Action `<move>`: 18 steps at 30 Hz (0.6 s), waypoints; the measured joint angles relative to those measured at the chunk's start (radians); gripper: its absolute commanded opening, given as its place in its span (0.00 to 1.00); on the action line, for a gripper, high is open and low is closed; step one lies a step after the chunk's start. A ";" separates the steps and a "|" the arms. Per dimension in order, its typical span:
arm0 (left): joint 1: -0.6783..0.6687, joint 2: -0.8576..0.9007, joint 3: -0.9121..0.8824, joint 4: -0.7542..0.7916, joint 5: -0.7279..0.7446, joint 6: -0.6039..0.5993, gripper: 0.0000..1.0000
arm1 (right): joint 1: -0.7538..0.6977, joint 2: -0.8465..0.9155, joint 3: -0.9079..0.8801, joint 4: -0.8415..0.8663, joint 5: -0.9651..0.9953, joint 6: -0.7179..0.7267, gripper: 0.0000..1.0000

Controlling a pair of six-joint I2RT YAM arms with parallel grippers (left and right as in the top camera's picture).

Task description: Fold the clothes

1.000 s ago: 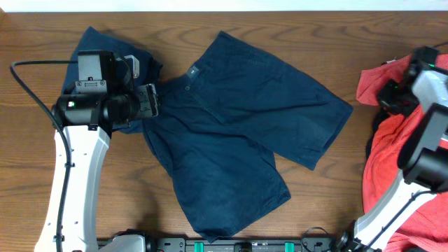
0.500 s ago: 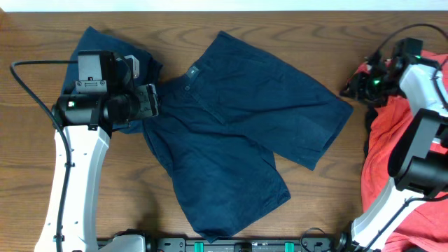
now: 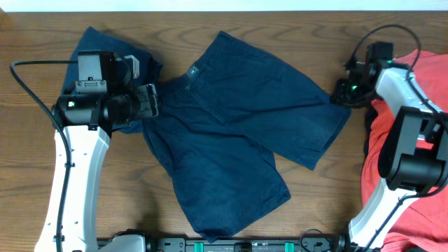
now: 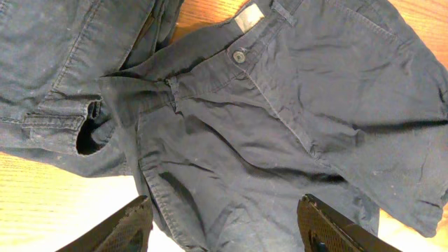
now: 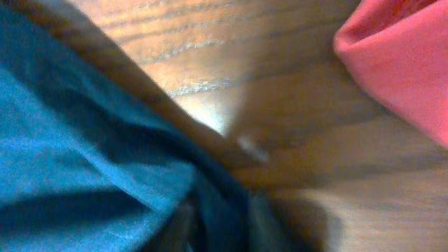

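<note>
Large navy-blue shorts (image 3: 238,119) lie spread on the wooden table (image 3: 294,31), with the waistband and its small label (image 3: 193,71) at the upper left. More navy cloth (image 3: 87,49) is bunched at the far left, partly under my left arm. My left gripper (image 3: 148,101) hovers open and empty above the waistband; its view shows the shorts (image 4: 280,133), the label (image 4: 246,17) and wide-apart fingertips (image 4: 133,225). My right gripper (image 3: 340,92) is at the right leg's hem corner. Its view is blurred, with navy cloth (image 5: 84,154) at the jaws. A coral-red T-shirt (image 3: 392,147) lies at the right.
The red T-shirt (image 5: 399,63) lies close to the right of the right gripper, with a strip of bare wood (image 5: 280,105) between it and the shorts. The left arm's black cable (image 3: 28,84) loops at the left edge. The arm bases stand at the front edge.
My right gripper has swung left from over the red T-shirt to the shorts' right hem corner. The left arm and the shorts have not moved.
</note>
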 measured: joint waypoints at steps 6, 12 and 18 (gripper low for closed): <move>0.000 0.000 0.000 0.001 0.000 0.000 0.67 | 0.016 -0.003 -0.043 0.142 0.006 0.026 0.01; 0.000 0.000 0.000 0.014 0.000 0.000 0.68 | -0.003 -0.002 0.080 0.369 0.000 0.153 0.05; 0.000 0.000 0.000 0.020 0.000 0.000 0.74 | -0.037 -0.008 0.272 0.435 0.008 0.212 0.92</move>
